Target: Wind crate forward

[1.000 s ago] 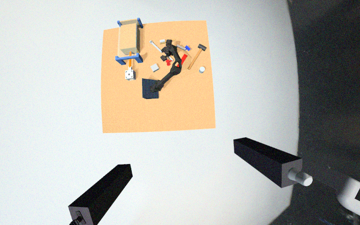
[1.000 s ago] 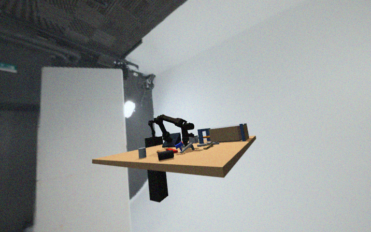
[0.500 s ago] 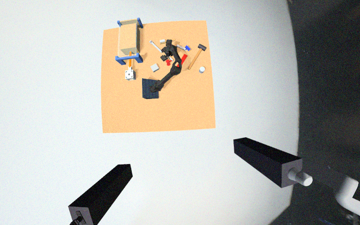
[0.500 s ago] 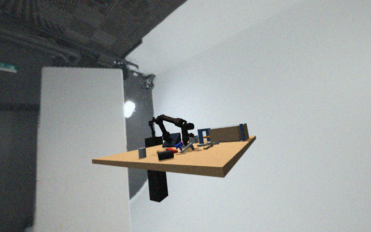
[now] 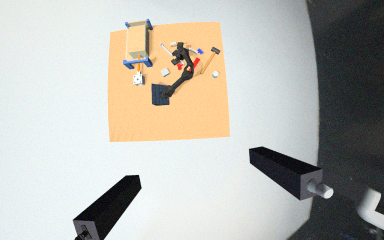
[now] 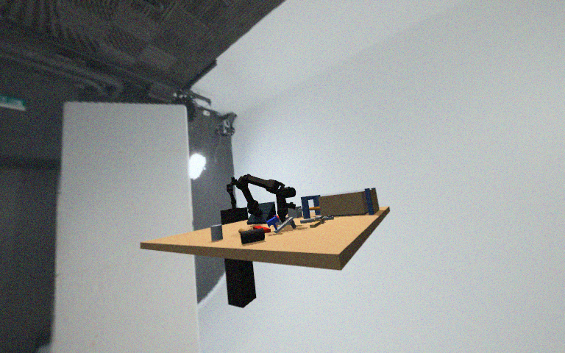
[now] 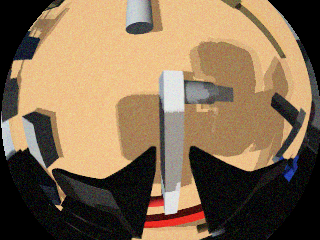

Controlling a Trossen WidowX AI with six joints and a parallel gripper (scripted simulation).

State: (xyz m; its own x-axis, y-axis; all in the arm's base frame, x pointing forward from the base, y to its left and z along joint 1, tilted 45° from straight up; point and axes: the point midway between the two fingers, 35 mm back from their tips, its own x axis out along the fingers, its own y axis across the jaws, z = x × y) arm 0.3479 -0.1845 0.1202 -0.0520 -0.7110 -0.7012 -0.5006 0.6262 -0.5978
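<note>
The tan crate (image 5: 137,38) (image 6: 343,204) sits flat inside the clear-panelled cubby, its front a little behind the blue steel frame (image 5: 135,61) at the mouth. An orange strap (image 5: 138,67) runs from it to the white winch (image 5: 138,79), whose top hole is empty. The winch handle (image 7: 172,125) lies on the bench, a pale bar with a round stem and a squarer key tip sticking out sideways. My gripper (image 7: 172,151) (image 6: 282,219) points down with its fingers partly open, one on each side of the bar. Thin gaps show on both sides. The arm mostly hides the handle in the top view.
A grey block (image 5: 165,72) (image 7: 40,135) lies between winch and arm. A wrench (image 5: 166,49) lies towards the cubby. A red bar (image 5: 195,63), a blue-ended tool (image 5: 200,51), a hammer (image 5: 208,62) and a pale cylinder (image 5: 215,74) (image 6: 216,232) are on the other side.
</note>
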